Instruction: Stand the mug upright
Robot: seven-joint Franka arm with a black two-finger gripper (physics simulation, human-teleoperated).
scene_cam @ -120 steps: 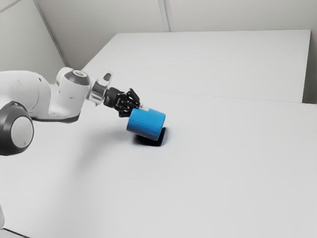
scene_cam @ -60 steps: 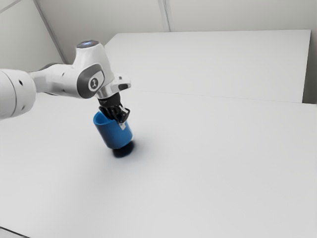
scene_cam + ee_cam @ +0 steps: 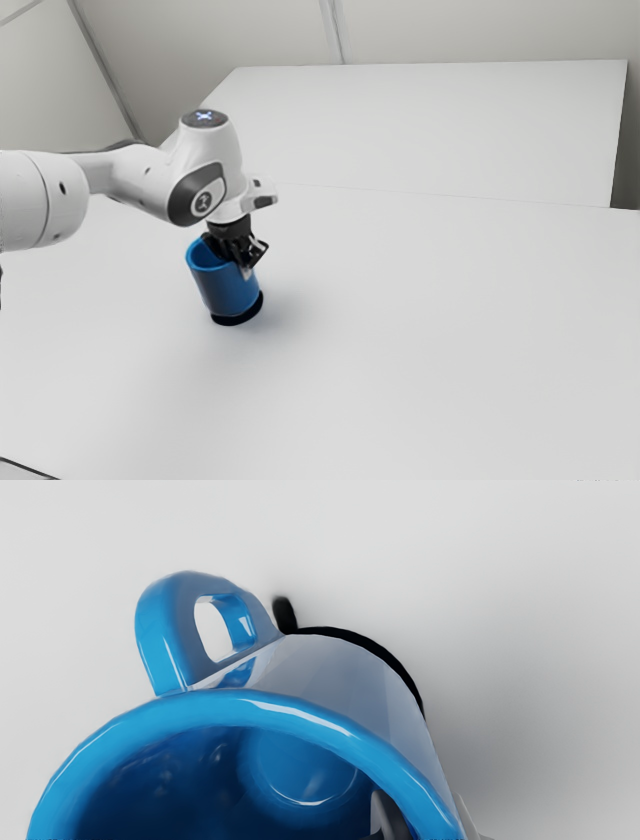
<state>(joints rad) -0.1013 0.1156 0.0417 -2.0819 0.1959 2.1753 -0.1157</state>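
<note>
Glossy blue cylindrical mug point(image 3: 229, 290) is mouth-up but slightly tilted, wall pinched in the black two-finger gripper point(image 3: 421, 802); looks nearly done, levelling, seating and release left.

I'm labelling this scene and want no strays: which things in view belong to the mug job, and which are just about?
The job:
- mug, slightly tilted
- gripper, shut on its wall
- table, to stand it on

Just about:
- pale panel beyond
- thin dark line, unidentifiable
</note>
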